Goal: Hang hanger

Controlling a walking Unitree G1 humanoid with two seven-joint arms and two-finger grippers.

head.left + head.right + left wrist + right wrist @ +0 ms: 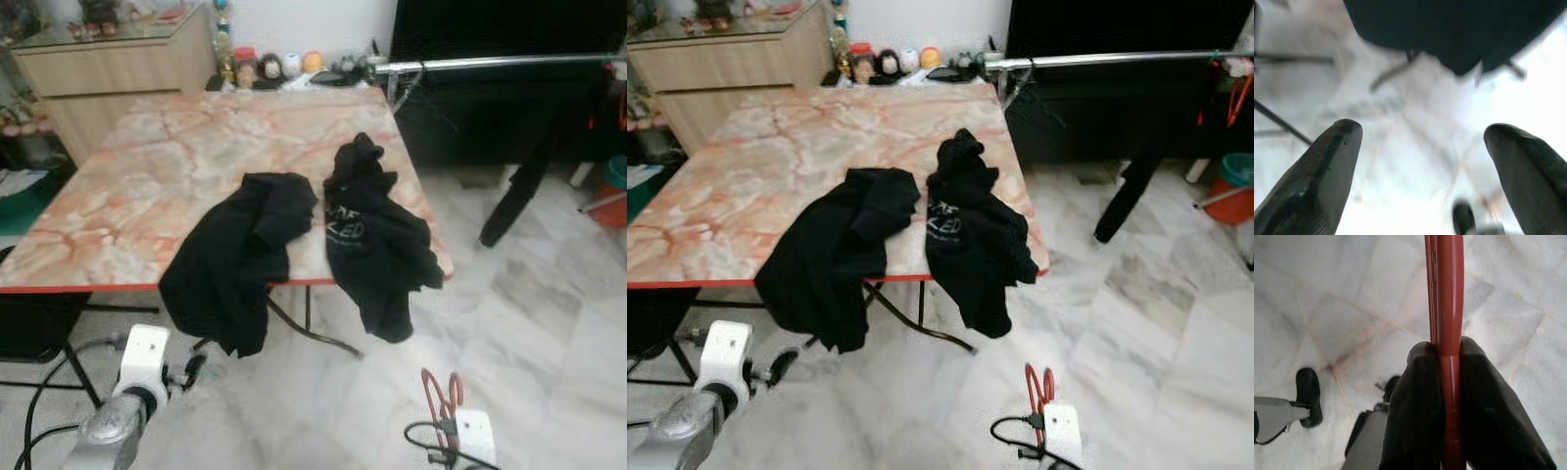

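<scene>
On my left, the left pincer (1422,171) is held higher than the tabletop, in front of its near edge, with its fingers spread and nothing between them, on the move. Ahead, the marble-patterned tabletop (147,186) carries two black garments: one (240,259) spilling over the near edge, the other (377,240) draped off the near right corner, probably waiting their turn. Low on my right, the right pincer (1447,382) is pinching the red hanger (441,392), fingers clamped on its bar so I can carry it upright. A metal rail (500,64) runs across the far right beyond the tabletop; I judge that is where it goes. Pale marble floor (549,313), a wooden cabinet (118,59) far left.
</scene>
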